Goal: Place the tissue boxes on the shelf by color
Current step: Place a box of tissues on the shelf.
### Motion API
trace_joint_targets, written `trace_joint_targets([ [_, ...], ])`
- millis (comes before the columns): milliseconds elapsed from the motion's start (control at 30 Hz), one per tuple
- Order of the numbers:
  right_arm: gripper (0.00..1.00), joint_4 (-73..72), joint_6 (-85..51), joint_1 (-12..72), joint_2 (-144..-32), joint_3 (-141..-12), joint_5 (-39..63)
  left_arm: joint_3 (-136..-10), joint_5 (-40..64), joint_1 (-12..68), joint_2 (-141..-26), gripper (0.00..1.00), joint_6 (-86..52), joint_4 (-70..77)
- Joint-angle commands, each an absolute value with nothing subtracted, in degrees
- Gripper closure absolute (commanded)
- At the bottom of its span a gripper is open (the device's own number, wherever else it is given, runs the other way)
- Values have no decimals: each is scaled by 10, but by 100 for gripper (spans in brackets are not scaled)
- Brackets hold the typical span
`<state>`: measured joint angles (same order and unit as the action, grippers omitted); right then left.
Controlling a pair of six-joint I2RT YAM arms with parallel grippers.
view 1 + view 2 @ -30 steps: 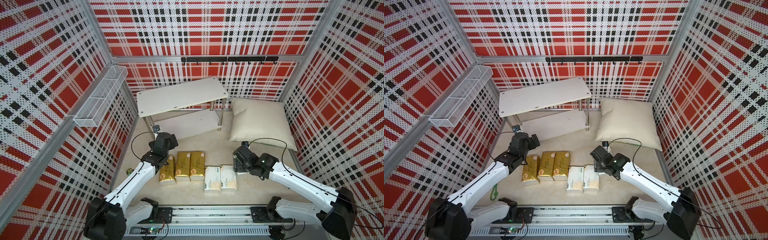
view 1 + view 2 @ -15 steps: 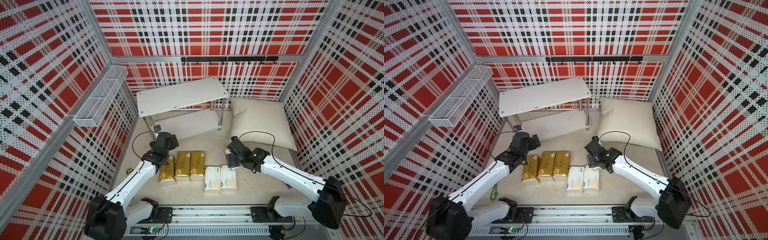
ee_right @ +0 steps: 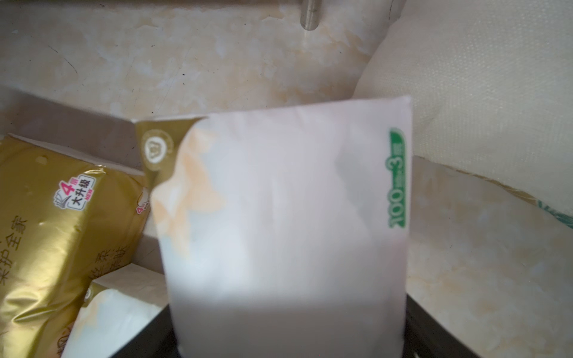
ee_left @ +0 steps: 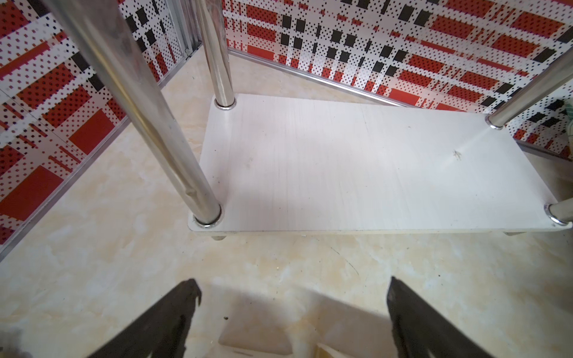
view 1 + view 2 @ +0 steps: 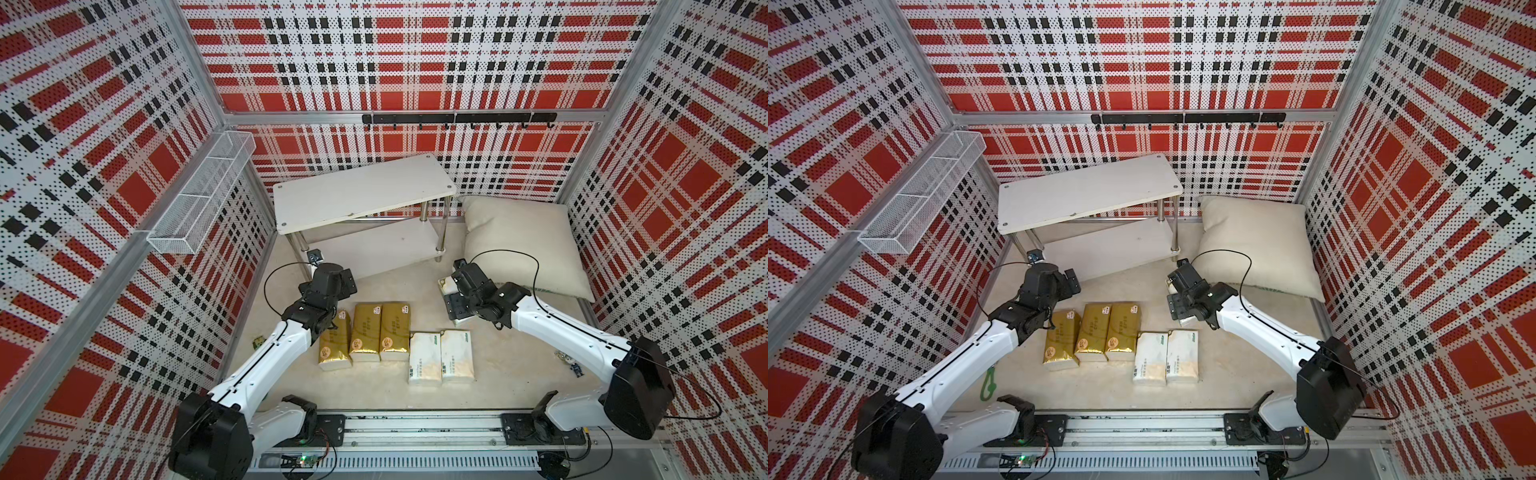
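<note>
The right pincer (image 3: pixel 288 334) is clamped on a white tissue pack (image 3: pixel 285 223), which fills the centre of the right wrist view with its green label toward the frame's right edge. In a top view that pincer (image 5: pixel 451 291) sits right of centre, just beside the pillow (image 5: pixel 523 245) and near the shelf (image 5: pixel 361 193), whose two white boards are both bare.

To do this carry well, I judge the pack should travel level, clear the chrome leg at the shelf's lower right corner, and land flat on one board, leaving room for the other whites beside it.

The left pincer (image 4: pixel 291 310) stands wide apart and holds nothing, hovering over the floor in front of the lower board.

Three gold packs (image 5: pixel 365 330) and two white packs (image 5: pixel 440 355) lie in a row on the floor at lower centre.
</note>
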<state>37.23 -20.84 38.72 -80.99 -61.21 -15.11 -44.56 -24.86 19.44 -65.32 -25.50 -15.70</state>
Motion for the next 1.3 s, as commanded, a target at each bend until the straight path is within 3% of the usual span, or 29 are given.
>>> trace_joint_targets([
  [0,14,326,-157,379,-824,-633,-106,-463,-256,198,-649,1,-252,-168],
  [1267,15,273,-93,313,-1103,-891,-3,-460,-275,192,-625,1,-255,-192],
])
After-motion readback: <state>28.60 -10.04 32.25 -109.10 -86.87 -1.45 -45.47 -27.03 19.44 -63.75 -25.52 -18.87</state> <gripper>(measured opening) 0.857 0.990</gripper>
